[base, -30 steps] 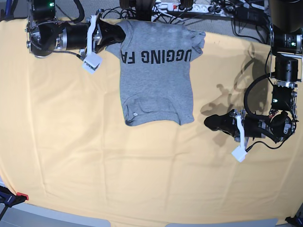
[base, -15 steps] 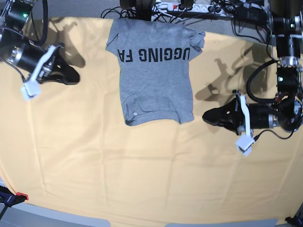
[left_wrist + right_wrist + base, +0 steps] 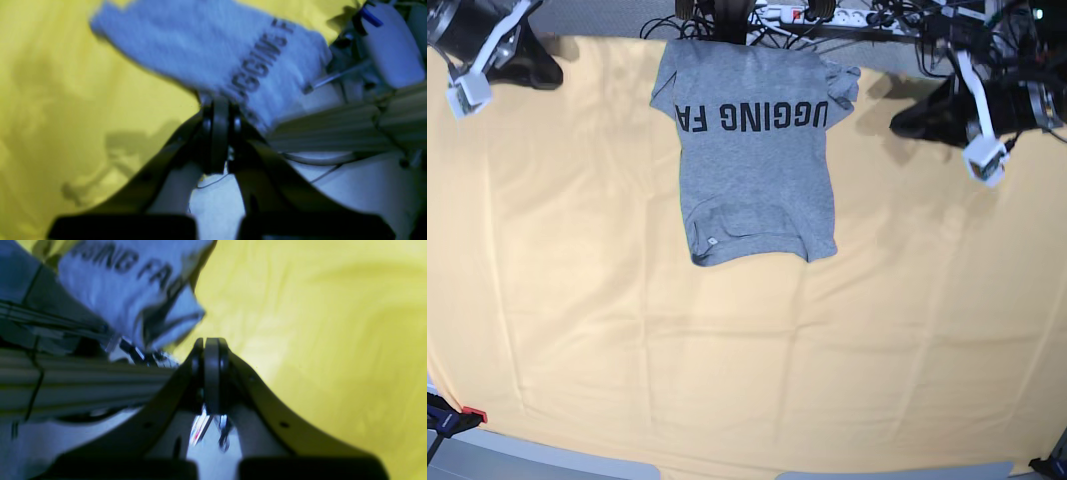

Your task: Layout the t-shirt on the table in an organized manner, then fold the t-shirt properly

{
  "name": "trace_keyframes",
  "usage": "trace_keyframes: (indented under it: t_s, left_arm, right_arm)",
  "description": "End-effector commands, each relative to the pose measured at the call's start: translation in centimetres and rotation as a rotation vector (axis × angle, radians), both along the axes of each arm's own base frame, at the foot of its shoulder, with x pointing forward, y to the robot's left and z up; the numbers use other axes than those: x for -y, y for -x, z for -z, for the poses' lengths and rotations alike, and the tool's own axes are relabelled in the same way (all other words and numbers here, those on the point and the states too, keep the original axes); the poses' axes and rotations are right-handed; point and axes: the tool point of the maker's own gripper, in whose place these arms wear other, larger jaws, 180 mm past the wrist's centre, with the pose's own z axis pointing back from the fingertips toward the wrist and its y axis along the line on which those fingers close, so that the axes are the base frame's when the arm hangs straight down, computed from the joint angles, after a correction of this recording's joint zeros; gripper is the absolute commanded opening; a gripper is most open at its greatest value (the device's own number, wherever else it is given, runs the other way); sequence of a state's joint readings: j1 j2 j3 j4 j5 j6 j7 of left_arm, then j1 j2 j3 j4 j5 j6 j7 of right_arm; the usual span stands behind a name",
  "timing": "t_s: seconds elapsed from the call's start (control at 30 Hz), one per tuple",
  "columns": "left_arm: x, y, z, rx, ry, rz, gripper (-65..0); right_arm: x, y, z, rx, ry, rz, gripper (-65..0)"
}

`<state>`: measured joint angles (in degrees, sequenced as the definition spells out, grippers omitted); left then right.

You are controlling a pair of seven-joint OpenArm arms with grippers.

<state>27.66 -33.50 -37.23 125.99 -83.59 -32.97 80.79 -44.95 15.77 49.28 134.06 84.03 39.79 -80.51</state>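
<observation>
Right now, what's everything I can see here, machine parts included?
t-shirt: one, heather grey with black block lettering, lying at the far middle edge of the table, sleeves bunched inward.
table: one, covered in pale yellow-orange cloth with faint creases, filling most of the view.
power strip and cables: white strip with black cables, behind the table's far edge.
right gripper: one, black, shut, holding nothing, near the far corner on the base view's left.
left gripper: one, black, shut, holding nothing, to the shirt's side on the base view's right.

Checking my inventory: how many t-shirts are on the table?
1. The t-shirt lies at the table's far edge, centre, lettering upside down. None seems hidden.
</observation>
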Motion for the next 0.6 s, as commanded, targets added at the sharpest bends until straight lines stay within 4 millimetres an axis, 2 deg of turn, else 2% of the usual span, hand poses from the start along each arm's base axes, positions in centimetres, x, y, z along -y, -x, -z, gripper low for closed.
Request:
trace_keyframes:
  t_s: [0.0, 0.13, 0.23, 0.33, 0.47, 0.57]
  left_arm:
    - [0.1, 1.2, -0.4, -0.013, -0.001, 0.01, -65.0]
    - [-0.8, 6.3, 1.1, -0.177, -0.052, -0.006, -65.0]
    - [-1.2, 9.9, 2.1, -0.299, -0.069, 0.004, -65.0]
    - [-0.7, 13.3, 2.8, -0.409, -0.042, 0.007, -65.0]
    - [-0.3, 16.7, 4.2, -0.532, 0.001, -0.015, -65.0]
    - [-0.7, 19.2, 6.9, -0.662, -0.001, -0.047, -65.0]
  right_arm:
    - [0.1, 0.9, -0.3, -0.015, 0.008, 0.001, -65.0]
    - [1.1, 4.4, 0.5, -0.132, 0.023, 0.064, -65.0]
    - [0.7, 6.9, 1.1, -0.222, 0.005, 0.094, -65.0]
    - [-0.4, 9.7, 1.6, -0.32, -0.036, 0.108, -65.0]
    - [-3.2, 12.3, 2.4, -0.429, -0.135, 0.061, -65.0]
    - [-3.3, 15.0, 5.2, -0.564, -0.117, 0.061, -65.0]
